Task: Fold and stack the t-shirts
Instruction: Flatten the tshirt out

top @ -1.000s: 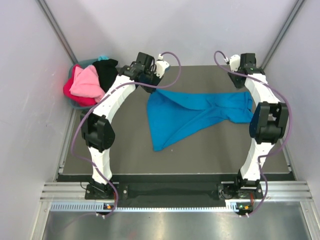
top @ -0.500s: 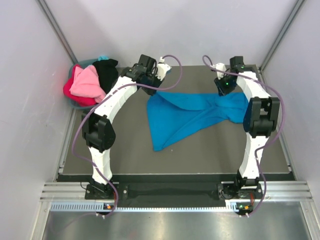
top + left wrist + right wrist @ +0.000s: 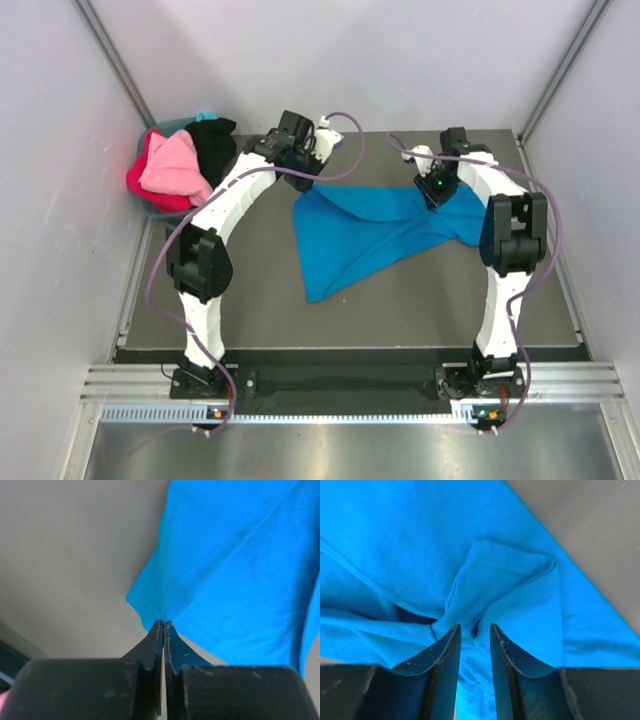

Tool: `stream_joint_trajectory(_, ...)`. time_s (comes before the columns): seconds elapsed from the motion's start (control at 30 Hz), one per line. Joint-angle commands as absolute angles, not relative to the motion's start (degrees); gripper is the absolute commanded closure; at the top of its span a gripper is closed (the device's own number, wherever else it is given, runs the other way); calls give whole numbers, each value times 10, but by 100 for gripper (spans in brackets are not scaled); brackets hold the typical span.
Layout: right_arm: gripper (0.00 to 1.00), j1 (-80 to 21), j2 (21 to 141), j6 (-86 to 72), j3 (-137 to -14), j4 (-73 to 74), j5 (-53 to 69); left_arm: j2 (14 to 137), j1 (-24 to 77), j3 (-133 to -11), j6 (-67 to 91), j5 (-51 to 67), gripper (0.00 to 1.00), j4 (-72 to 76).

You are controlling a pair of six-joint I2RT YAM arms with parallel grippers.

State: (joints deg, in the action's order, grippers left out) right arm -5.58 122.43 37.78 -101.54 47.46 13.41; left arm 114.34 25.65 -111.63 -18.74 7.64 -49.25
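Blue t-shirt (image 3: 370, 235) lying as before, right fingers (image 3: 442, 660) farther left.

I work at a dark grey desk (image 3: 400, 300) with a matt, even top. Plain white walls close it in: a left wall (image 3: 60, 250) along its left side, a back wall (image 3: 330, 50) behind its far edge, and a right wall (image 3: 612, 200) along its right side. A left strut (image 3: 115, 60) and a right strut (image 3: 565, 70), both metal, slant up from its far corners. Along its near edge runs a ribbed aluminium rail (image 3: 350, 385). Nearer than that lies a shiny steel sheet (image 3: 350, 450), softly lit.
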Motion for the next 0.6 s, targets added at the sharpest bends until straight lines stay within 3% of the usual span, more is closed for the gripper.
stream_joint_trajectory(0.0,70,-59,1204,395,-998,454,105,1143,258,-1128,-185,80,99,-478)
stream_joint_trajectory(0.27,73,-60,1215,387,-998,441,84,1143,259,-1128,-183,81,99,-478)
stream_joint_trajectory(0.57,96,-61,1184,382,-962,418,74,1144,259,-1127,-179,85,99,-475)
